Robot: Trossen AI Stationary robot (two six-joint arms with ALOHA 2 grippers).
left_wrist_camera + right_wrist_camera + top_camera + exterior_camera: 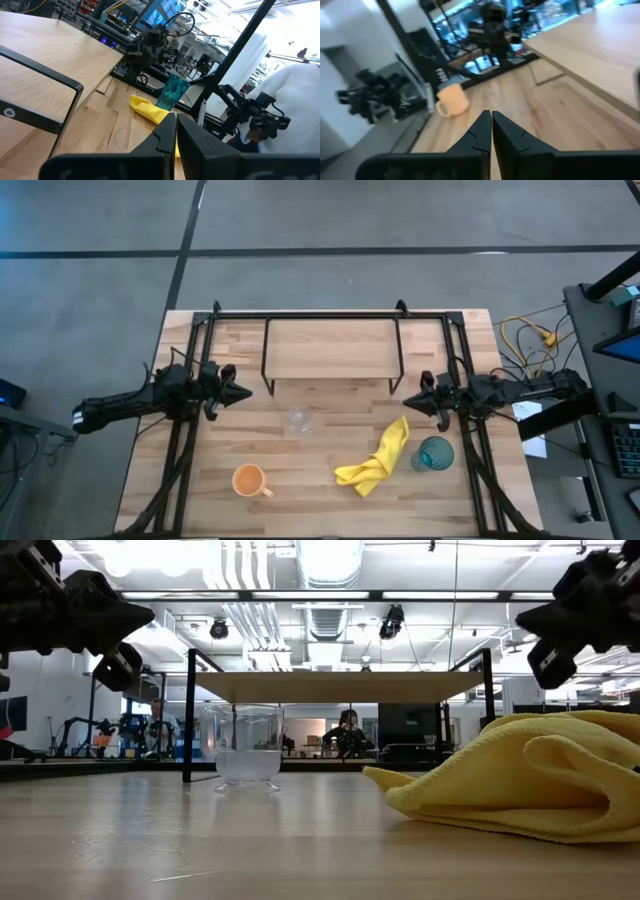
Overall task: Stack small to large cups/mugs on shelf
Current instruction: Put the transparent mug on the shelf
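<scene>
The small clear glass cup [298, 419] stands on the table in front of the shelf [333, 348], a light-wood board on a black rod frame at the table's far side. The orange mug [248, 479] stands near the front left, and shows in the right wrist view [452, 99]. The teal tumbler [434, 453] stands at the front right, and shows in the left wrist view [172, 91]. My left gripper [246, 392] hovers shut at the left of the table, my right gripper [408, 400] hovers shut at the right. Both are empty, their tips pointing toward each other.
A crumpled yellow cloth [378, 461] lies between the glass cup and the tumbler, at the front right of centre. Black frame rails [182, 450] run along the table's left and right sides. Cables [530, 340] lie beyond the right edge.
</scene>
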